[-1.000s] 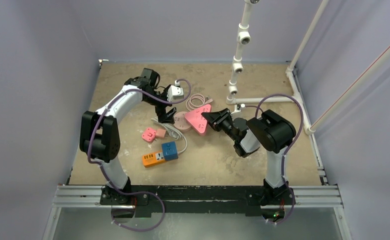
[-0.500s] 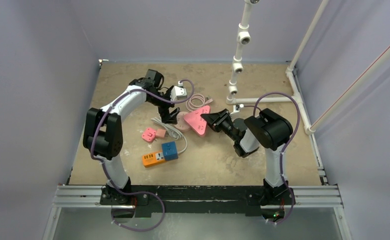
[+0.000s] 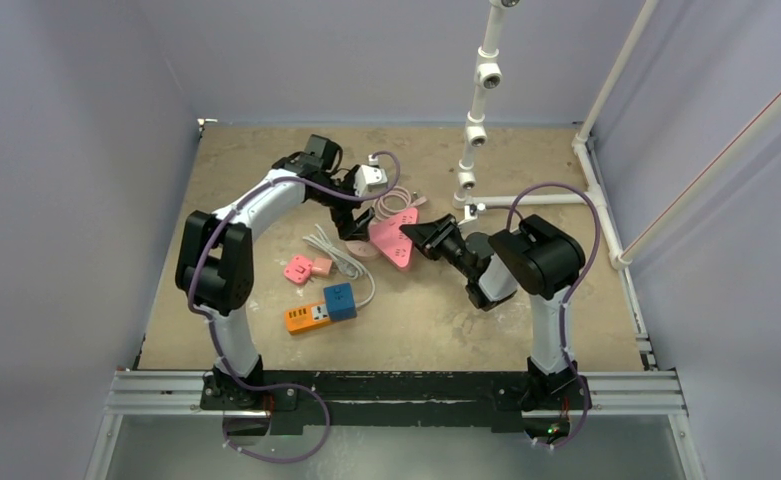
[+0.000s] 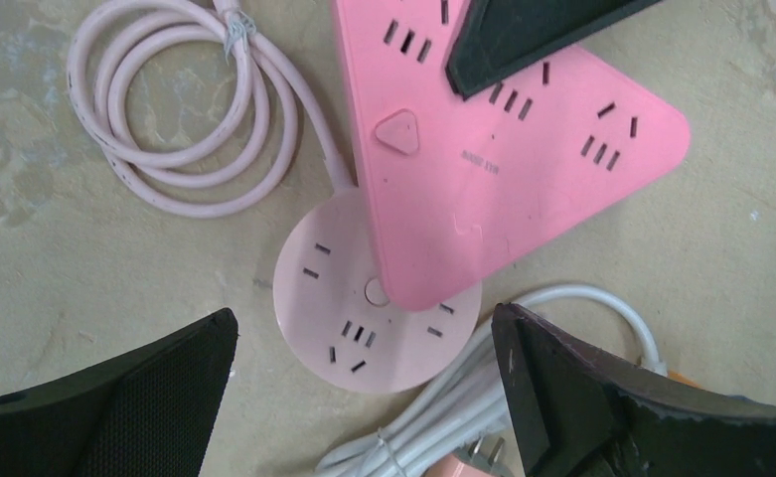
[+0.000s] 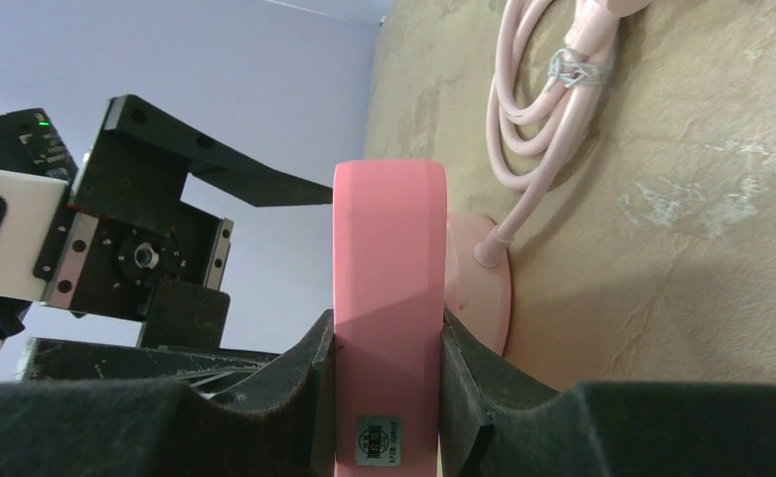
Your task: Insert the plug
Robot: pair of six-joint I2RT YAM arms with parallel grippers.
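My right gripper [image 5: 388, 333] is shut on the edge of a pink triangular power strip [image 5: 388, 248], holding it tilted so one corner overlaps a round pink socket [image 4: 364, 308]. The strip [image 3: 396, 238] lies mid-table between the two arms. My left gripper [image 4: 364, 338] hangs open just above the round socket, with nothing between its fingers. A small pink plug [image 4: 470, 459] with metal prongs lies at the end of a bundled white cable [image 4: 443, 407], beside the right finger. From above, the plug [image 3: 322, 265] rests left of the socket.
A coiled pink cable [image 4: 180, 119] lies behind the round socket. A pink adapter [image 3: 297, 268], an orange strip [image 3: 307, 318] and a blue cube socket [image 3: 340, 300] sit nearer the left arm's base. A white pipe stand [image 3: 476, 130] rises at the back right.
My left arm has swung right and now hovers over the round socket, close to the pink strip. The right gripper has kept its hold and shifted only slightly.
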